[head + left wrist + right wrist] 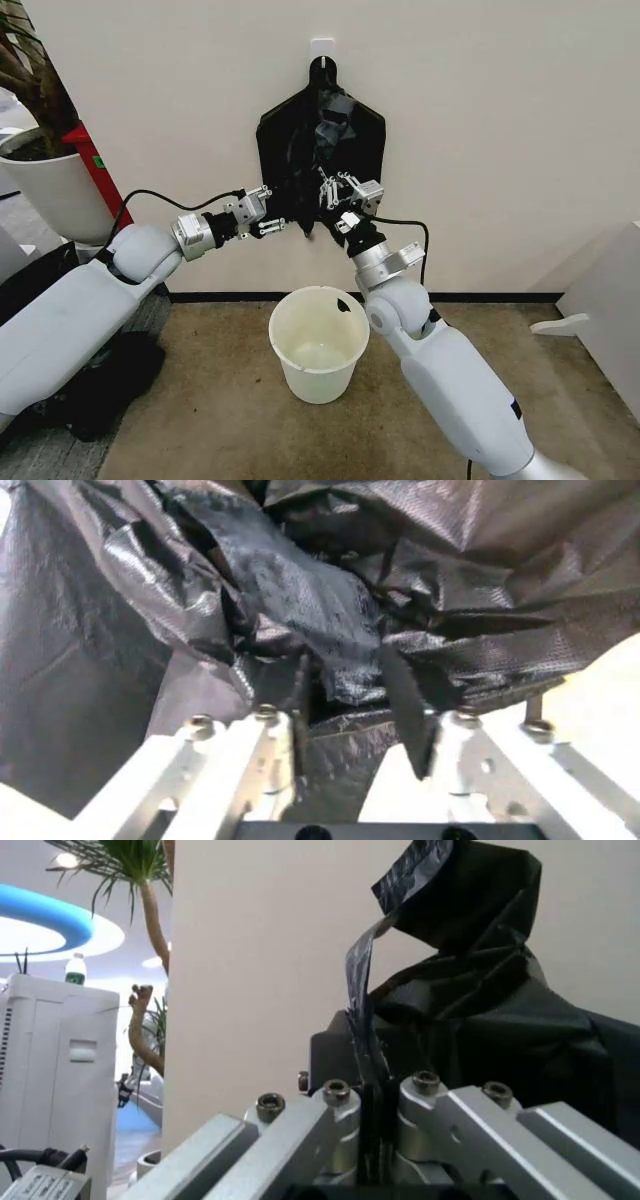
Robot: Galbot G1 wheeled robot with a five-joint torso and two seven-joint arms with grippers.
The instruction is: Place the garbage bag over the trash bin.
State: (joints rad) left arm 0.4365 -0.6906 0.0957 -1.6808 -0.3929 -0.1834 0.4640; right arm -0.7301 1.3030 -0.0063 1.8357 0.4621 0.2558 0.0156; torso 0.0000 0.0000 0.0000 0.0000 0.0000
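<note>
A flat black bundle (pixel 283 135) hangs from a wall hook (pixel 323 62). A thin, wrinkly film pulled loose at its front is the garbage bag (pixel 333 118) (pixel 300 600) (pixel 470 922). My right gripper (pixel 334 190) (pixel 370 1087) is at the bundle's lower middle, shut on a strip of that film. At the lower left edge my left gripper (pixel 277 210) (pixel 350 709) stands open, with crumpled film lying between its fingers. The trash bin (pixel 318 375), a cream-white bucket, stands on the floor directly below both grippers.
A big white plant pot (pixel 55 195) with a red object (pixel 95 170) beside it stands at the left by the wall. Dark items (pixel 100 390) lie on the floor at the left. White furniture (pixel 610 300) stands at the right.
</note>
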